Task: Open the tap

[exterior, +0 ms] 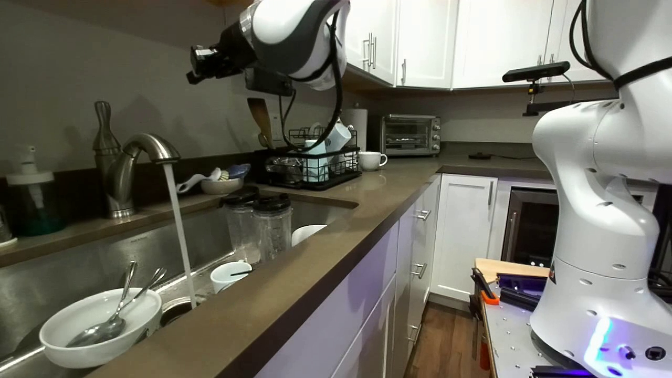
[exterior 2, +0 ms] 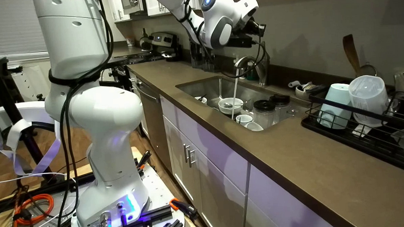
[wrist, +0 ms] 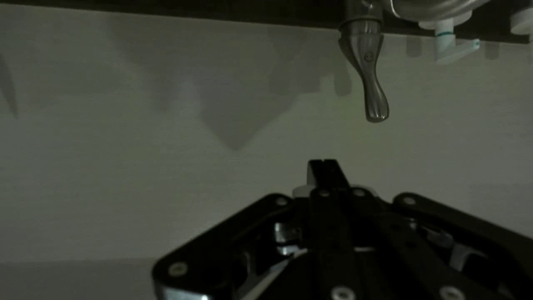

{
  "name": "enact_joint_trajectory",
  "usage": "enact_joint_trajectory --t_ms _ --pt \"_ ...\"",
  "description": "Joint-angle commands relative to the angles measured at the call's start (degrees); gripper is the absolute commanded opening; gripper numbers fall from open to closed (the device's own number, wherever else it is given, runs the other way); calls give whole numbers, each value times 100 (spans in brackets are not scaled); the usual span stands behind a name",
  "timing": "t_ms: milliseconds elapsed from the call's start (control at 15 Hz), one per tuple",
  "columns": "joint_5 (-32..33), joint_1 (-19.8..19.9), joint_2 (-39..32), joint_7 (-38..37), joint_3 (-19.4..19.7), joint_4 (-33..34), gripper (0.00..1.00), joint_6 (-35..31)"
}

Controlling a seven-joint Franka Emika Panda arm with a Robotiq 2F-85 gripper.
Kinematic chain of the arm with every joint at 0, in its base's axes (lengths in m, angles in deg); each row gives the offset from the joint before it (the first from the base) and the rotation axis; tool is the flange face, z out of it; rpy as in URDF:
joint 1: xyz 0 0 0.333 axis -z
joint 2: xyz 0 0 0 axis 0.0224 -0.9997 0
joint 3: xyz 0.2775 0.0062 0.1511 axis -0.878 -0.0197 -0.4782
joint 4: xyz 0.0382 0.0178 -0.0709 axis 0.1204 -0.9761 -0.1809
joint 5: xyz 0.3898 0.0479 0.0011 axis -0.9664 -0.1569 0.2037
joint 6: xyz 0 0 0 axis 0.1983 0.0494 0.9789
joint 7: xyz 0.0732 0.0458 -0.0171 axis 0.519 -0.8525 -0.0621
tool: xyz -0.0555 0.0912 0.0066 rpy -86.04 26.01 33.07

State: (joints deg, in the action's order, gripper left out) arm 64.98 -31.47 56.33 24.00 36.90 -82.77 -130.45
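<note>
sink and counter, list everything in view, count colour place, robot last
sink: 1, silver, set into brown counter
tap: 1, silver, behind sink, running
pump bottle: at least 1, white and green, beside tap
brush dish: 1, pale, behind sink
bowl: 1, white, in sink
spoons: 2, silver, in bowl
jars: 2, clear, black lids, in sink
cups: at least 1, white, in sink
dish rack: 1, black, on counter
tumblers: at least 2, pale, in dish rack
wooden spatula: 1, brown, by dish rack
mug: 1, white, beside dish rack
toaster oven: 1, silver, counter corner
arm: 1, white, extended over counter
gripper: 1, black, shut, apart from tap
</note>
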Motion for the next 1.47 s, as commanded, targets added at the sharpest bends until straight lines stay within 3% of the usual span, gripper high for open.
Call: enact_joint_trajectory --t_ms 0,400,800,867,1400 --pt "-500 -359 700 815 249 -811 3 0" --pt "-1491 -98 1247 2015 -179 -1631 3 1" --pt "-2730 506 1542 3197 -1082 -1934 4 0" --pt "-2924 638 1598 3382 -1270 -1973 22 1" --pt "-4357 2017 2088 4458 -3006 -2140 69 0"
